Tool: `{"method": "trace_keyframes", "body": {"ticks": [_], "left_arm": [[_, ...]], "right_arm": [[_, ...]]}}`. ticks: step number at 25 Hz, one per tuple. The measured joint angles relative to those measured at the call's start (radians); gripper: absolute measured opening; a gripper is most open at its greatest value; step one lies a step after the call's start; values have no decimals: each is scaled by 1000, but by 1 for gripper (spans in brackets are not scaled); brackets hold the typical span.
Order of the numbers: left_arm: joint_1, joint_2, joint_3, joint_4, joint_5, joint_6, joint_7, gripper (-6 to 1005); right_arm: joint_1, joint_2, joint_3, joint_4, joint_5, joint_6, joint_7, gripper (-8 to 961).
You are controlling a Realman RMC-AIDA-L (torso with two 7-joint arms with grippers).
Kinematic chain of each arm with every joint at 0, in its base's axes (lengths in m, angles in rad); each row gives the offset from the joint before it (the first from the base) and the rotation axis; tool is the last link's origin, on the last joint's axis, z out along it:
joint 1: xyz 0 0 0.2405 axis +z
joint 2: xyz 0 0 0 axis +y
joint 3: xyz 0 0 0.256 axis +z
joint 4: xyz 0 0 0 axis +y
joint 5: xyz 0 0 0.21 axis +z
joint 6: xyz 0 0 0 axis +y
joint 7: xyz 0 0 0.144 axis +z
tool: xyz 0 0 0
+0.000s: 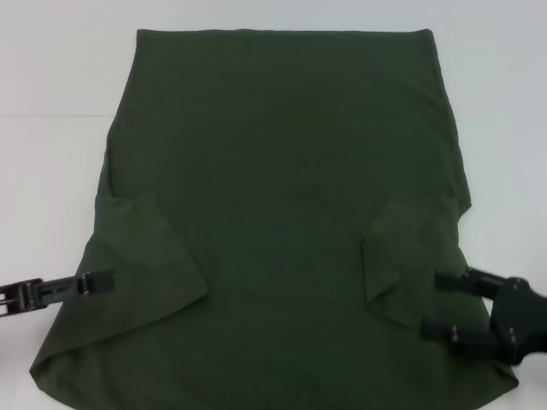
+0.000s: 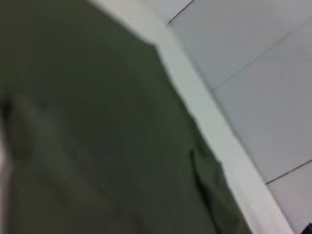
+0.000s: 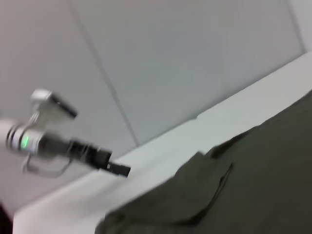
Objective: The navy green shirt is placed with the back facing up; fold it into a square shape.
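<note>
The navy green shirt (image 1: 282, 196) lies flat across the white table (image 1: 51, 102), plain side up, both sleeves already turned inward. My left gripper (image 1: 101, 281) sits at the left edge by the folded sleeve, its fingers looking narrow, holding nothing I can make out. My right gripper (image 1: 443, 303) hovers wide open at the right edge. I'd pinch both layers squarely and lift evenly.

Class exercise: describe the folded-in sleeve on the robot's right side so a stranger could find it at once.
Start from the navy green shirt spread over the white table. Near its right edge, beside the open right gripper, a sleeve flap lies folded inward. It is narrower than the left flap.
</note>
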Motion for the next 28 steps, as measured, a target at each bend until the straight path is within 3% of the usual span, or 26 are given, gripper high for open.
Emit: {"method": "trace_keyframes", "body": {"ticks": [1,5,10,16,28], "left_arm": [[-4,22,5,13,29,18,-71,887],[-4,40,16,70,70,54,-143,887],[-34,85,30,108,219,94,-309,887],[-64,96,29,108,343,97,-377,887],[-91,82,31,63,430,-1,-389,888]], "right_arm": [[-2,5,0,-2,-18,0,-34,941],[-2,30,0,-6,-80,6,-169,941],[1,39,0,-9,-100,12,-201,942],[0,41,1,-9,-103,20,-239,942],[-3,45,10,-3,-102,27,-262,942]]}}
